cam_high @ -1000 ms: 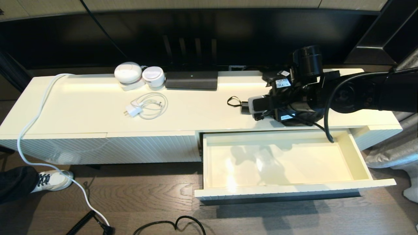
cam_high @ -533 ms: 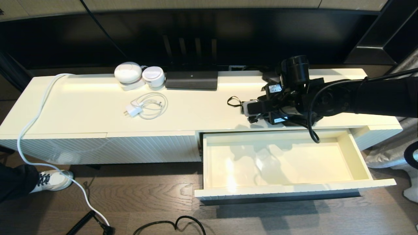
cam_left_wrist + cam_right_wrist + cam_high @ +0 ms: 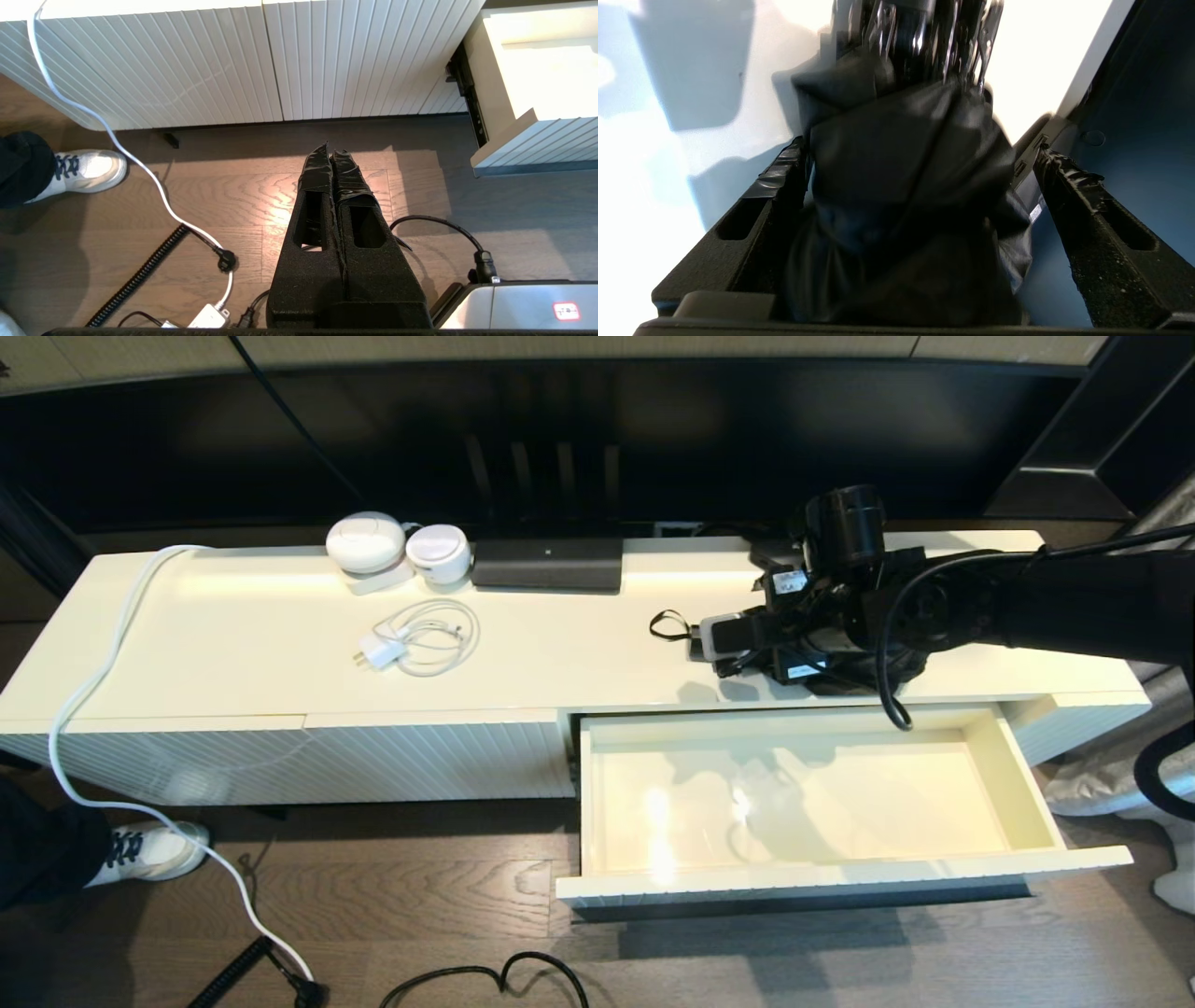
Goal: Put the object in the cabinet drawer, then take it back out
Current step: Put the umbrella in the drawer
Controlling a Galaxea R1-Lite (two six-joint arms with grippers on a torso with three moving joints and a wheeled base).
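The black folding umbrella [image 3: 896, 196] lies on the cabinet top behind the open drawer. In the head view only its short handle [image 3: 698, 646] and thin wrist loop [image 3: 667, 626] stick out to the left of my right arm. My right gripper [image 3: 747, 651] is open and straddles the wrinkly fabric, with one finger [image 3: 775, 182] against it and the other finger [image 3: 1069, 186] standing off. The cream drawer [image 3: 1013, 784] is pulled out and holds nothing. My left gripper [image 3: 329, 151] is shut, parked high over the wooden floor in front of the cabinet.
On the cabinet top sit a white charger with coiled cable [image 3: 420, 639], two round white devices [image 3: 366, 543] and a long black device [image 3: 547, 565]. A white cord [image 3: 93, 681] trails to the floor near a person's shoe [image 3: 149, 849]. A black cable [image 3: 485, 980] lies on the floor.
My right arm has come down lower over the umbrella and shifted a little to the left. The umbrella and the drawer have not moved.
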